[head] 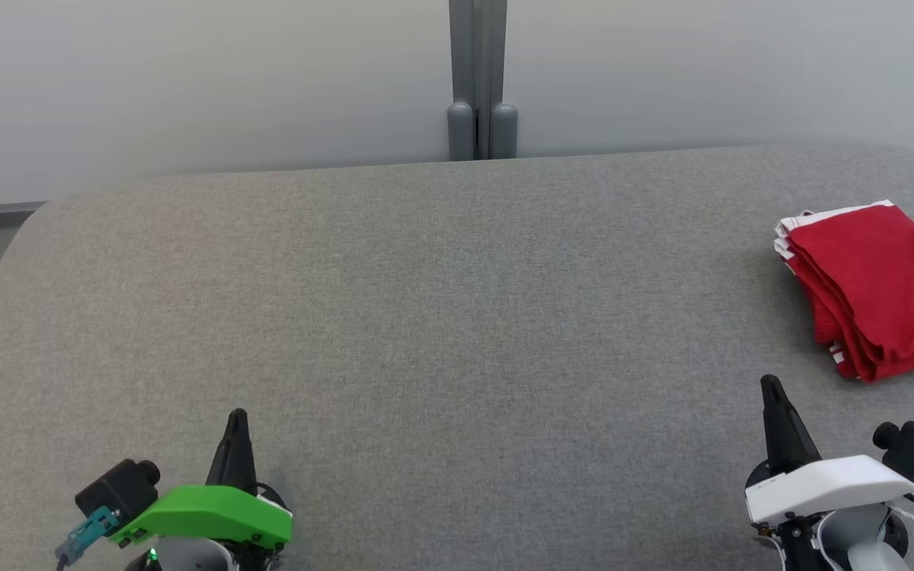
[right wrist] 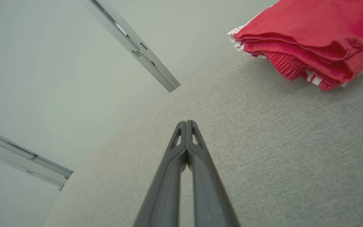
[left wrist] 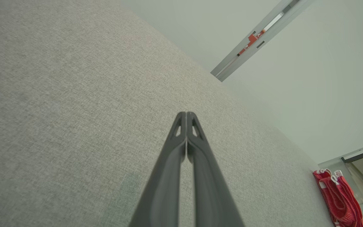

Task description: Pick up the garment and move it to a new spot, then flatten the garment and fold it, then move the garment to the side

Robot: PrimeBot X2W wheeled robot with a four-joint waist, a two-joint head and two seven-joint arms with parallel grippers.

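Grey table (head: 441,317) bears folded red garment (head: 877,285) at right edge.

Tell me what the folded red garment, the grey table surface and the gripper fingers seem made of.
Folded red garment: soft matte knit, probably jersey; ribbed edge and white striped trim show.
Grey table surface: matte woven cloth covering; fine heathered weave visible.
Right gripper fingers: dark moulded plastic or rubber, slight sheen, cut-out tips; which one is unclear.

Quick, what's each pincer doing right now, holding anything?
Left pincer: closed, holding nothing.
Right pincer: closed, holding nothing; the folded red garment lies apart from it.
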